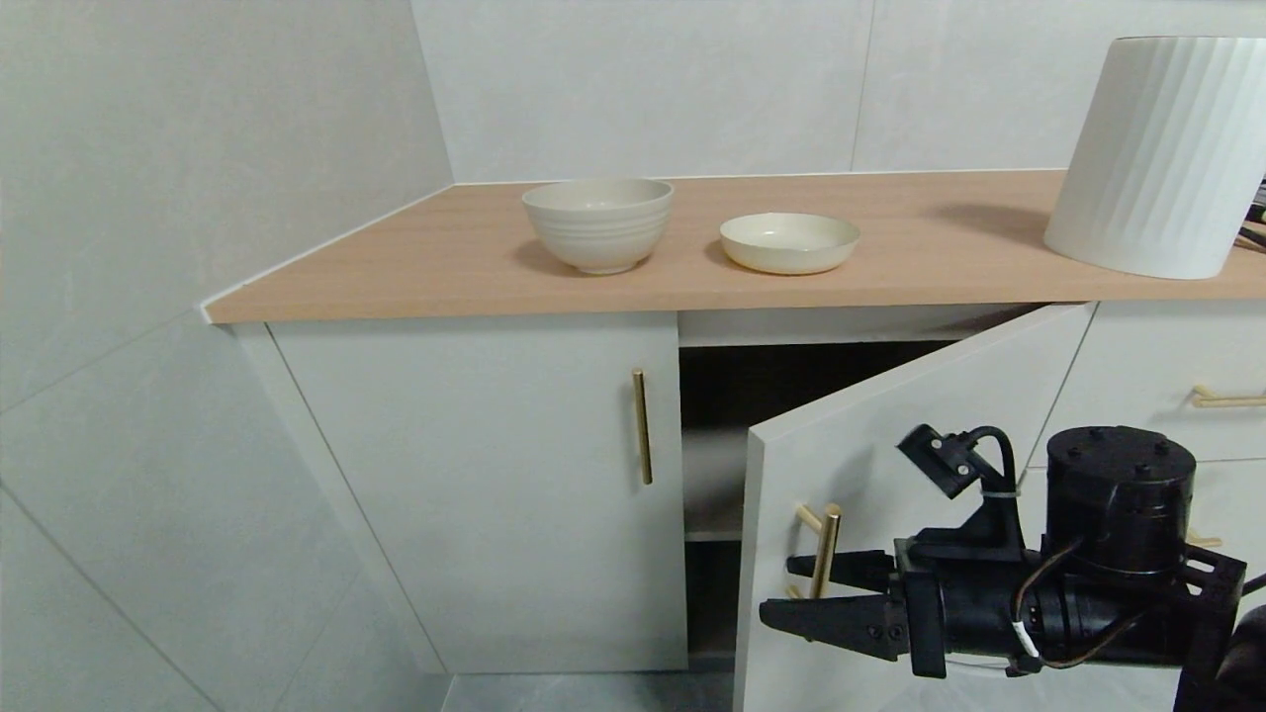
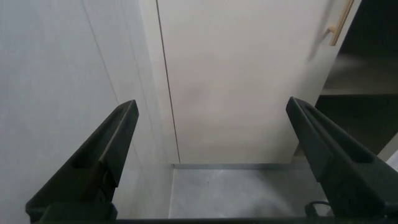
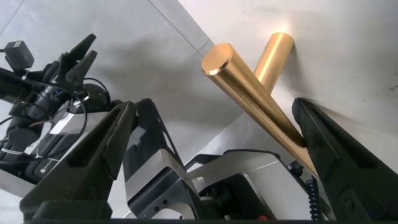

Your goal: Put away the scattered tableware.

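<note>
A cream ribbed bowl [image 1: 598,222] and a shallow cream dish [image 1: 788,242] stand side by side on the wooden counter [image 1: 396,267]. Below them a white cabinet door [image 1: 890,415] hangs partly swung out. My right gripper [image 1: 781,588] is open, its fingers on either side of that door's gold handle [image 1: 824,549]. The right wrist view shows the handle [image 3: 249,93] between the fingers of the right gripper [image 3: 211,109], close to one of them. My left gripper [image 2: 211,106] is open and holds nothing, low before the closed left door [image 2: 236,81].
A tall white ribbed cylinder [image 1: 1157,148] stands on the counter at the right. The closed left door [image 1: 475,475] has a gold handle [image 1: 642,425]. A shelf [image 1: 712,494] shows inside the dark cabinet opening. Tiled walls close the left side; drawers lie at the right.
</note>
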Controlling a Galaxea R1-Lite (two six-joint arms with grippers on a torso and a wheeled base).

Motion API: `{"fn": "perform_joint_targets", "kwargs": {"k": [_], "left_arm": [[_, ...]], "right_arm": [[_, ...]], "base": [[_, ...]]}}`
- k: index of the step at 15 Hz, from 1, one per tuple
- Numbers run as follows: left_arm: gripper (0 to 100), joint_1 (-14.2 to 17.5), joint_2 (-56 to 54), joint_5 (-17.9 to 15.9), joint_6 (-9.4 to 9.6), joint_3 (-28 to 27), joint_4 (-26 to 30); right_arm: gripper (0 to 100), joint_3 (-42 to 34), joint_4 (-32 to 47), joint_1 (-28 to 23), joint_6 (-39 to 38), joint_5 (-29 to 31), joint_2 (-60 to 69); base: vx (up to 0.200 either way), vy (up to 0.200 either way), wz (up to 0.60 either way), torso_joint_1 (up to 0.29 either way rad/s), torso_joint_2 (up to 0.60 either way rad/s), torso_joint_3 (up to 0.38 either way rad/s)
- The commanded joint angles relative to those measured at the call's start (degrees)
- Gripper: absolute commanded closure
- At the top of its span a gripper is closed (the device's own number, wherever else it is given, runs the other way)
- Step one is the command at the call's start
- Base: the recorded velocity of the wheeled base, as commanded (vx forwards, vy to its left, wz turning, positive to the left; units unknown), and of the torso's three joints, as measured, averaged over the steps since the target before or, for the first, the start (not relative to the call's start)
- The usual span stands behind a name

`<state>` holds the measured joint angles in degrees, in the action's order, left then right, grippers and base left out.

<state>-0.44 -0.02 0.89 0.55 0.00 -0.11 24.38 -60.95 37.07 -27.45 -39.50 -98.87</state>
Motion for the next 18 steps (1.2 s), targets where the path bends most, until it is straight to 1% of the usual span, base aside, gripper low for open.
{"fn": "perform_joint_targets", "kwargs": {"k": [1, 2, 3, 4, 5, 6, 7, 8, 9, 10, 11, 12, 13, 14, 15, 16, 17, 18], "left_arm": [[0, 0.0, 0.0, 0.1, 0.42, 0.0, -0.1], [0, 0.0, 0.0, 0.1, 0.42, 0.0, -0.1], [0, 0.0, 0.0, 0.2, -0.64, -4.0, -0.9], [0, 0.0, 0.2, -0.2, -1.25, -6.9, -0.2], [0, -0.8, 4.0, -3.0, -1.87, -16.3, 5.7], [0, -1.1, 6.7, -5.2, -2.04, -21.6, 9.1], [0, -1.1, 10.0, -8.1, -2.13, -25.9, 11.8], [0, -1.1, 18.0, -13.6, -2.31, -33.0, 13.3], [0, -1.1, 23.2, -15.7, -2.31, -36.1, 13.3], [0, -1.1, 26.3, -16.8, -2.31, -37.6, 13.3], [0, -1.2, 35.5, -22.2, -1.87, -40.6, 12.9], [0, -1.2, 40.6, -26.0, -1.95, -41.7, 12.2], [0, -1.5, 44.8, -29.1, -2.04, -42.4, 11.3], [0, -3.3, 52.0, -33.5, -2.39, -42.5, 8.5], [0, -5.4, 57.2, -34.8, -3.19, -42.1, 6.3], [0, -6.4, 59.7, -35.0, -3.98, -41.8, 5.5], [0, -10.1, 68.6, -35.1, -7.05, -40.3, 0.0], [0, -12.4, 74.7, -35.1, -8.72, -38.5, -7.2]], "right_arm": [[0, -0.1, 0.0, 0.0, 0.0, 0.0, 0.2], [0, -0.1, 0.0, 0.0, 0.0, 0.0, 0.2], [0, -0.2, -0.2, 0.0, -0.1, 0.0, 0.0], [0, -0.2, -0.2, 0.0, -0.1, 0.0, 0.0], [0, -0.2, -0.1, 0.1, -0.1, -0.1, 0.0], [0, -0.2, -0.2, 0.1, -0.1, -0.1, -0.1], [0, -0.2, -0.2, 0.1, -0.1, -0.1, -0.1], [0, -0.2, -0.2, 0.1, 0.0, -0.1, -0.1], [0, -0.2, -0.2, 0.1, 0.0, -0.1, -0.1], [0, -0.2, -0.2, 0.1, 0.0, -0.1, -0.2], [0, -0.2, -0.2, 0.1, 0.0, -0.1, -0.8], [0, -0.2, -0.2, 0.1, 0.0, -0.1, -1.0], [0, -0.2, -0.2, 0.1, 0.0, -0.1, -1.1], [0, -0.2, -0.2, 0.1, 0.0, -0.1, -1.1], [0, -0.2, -0.2, 0.3, 0.0, -0.1, -1.1], [0, -0.2, -0.2, 0.5, 0.0, -0.1, -1.1], [0, -0.2, -0.2, 1.5, 0.0, 0.0, -1.0], [0, -0.2, -0.2, 1.9, 0.0, 0.0, -1.0]], "base": [[0.000, 0.000, 0.00, 0.000, 0.00, 0.000], [0.000, 0.000, 0.00, 0.000, 0.00, 0.000], [0.000, 0.000, 0.00, 0.000, 0.00, 0.000], [0.000, 0.000, 0.00, 0.000, 0.00, 0.000], [0.000, 0.000, 0.00, 0.000, 0.00, 0.000], [0.000, 0.000, 0.00, 0.000, 0.00, 0.000], [0.000, 0.000, 0.00, 0.000, 0.00, 0.000], [0.000, 0.000, 0.00, 0.000, 0.00, 0.000], [0.000, 0.000, 0.00, 0.000, 0.00, 0.000], [0.000, 0.000, 0.00, 0.000, 0.00, 0.000], [0.000, 0.000, 0.00, 0.000, 0.00, 0.000], [0.000, 0.000, 0.00, 0.000, 0.00, 0.000], [0.000, 0.000, 0.00, 0.000, 0.00, 0.000], [0.000, 0.000, 0.00, 0.000, 0.00, 0.000], [0.000, 0.000, 0.00, 0.000, 0.00, 0.000], [0.000, 0.000, 0.00, 0.000, 0.00, 0.000], [0.000, 0.000, 0.00, 0.000, 0.00, 0.000], [0.000, 0.000, 0.00, 0.000, 0.00, 0.000]]}}
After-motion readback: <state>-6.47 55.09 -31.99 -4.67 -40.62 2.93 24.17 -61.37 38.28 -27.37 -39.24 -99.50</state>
